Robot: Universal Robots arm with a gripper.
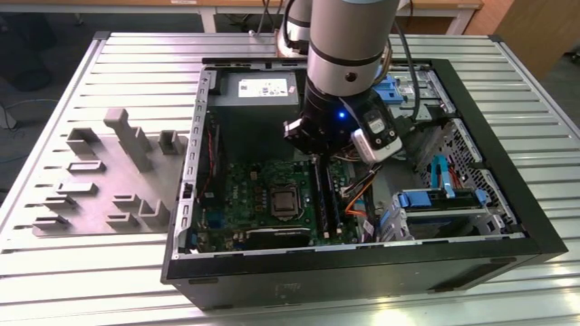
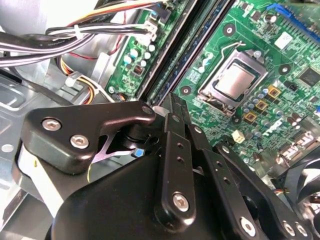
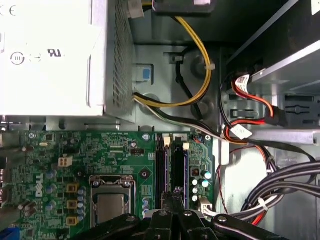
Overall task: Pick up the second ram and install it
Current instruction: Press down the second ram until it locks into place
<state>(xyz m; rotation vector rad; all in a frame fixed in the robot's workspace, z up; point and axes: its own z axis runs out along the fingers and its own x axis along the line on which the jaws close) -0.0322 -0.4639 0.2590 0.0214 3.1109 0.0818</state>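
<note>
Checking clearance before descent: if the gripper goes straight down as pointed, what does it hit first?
Most likely the black memory slots on the motherboard; the gripper sits directly over them. Remaining depth is unclear.

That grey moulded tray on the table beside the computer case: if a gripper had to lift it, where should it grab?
Probably by the tall upright fin of the grey tray, coming straight down from above and closing across its thin width. It stands well above the lower blocks around it, so there looks to be free room on both sides.
</note>
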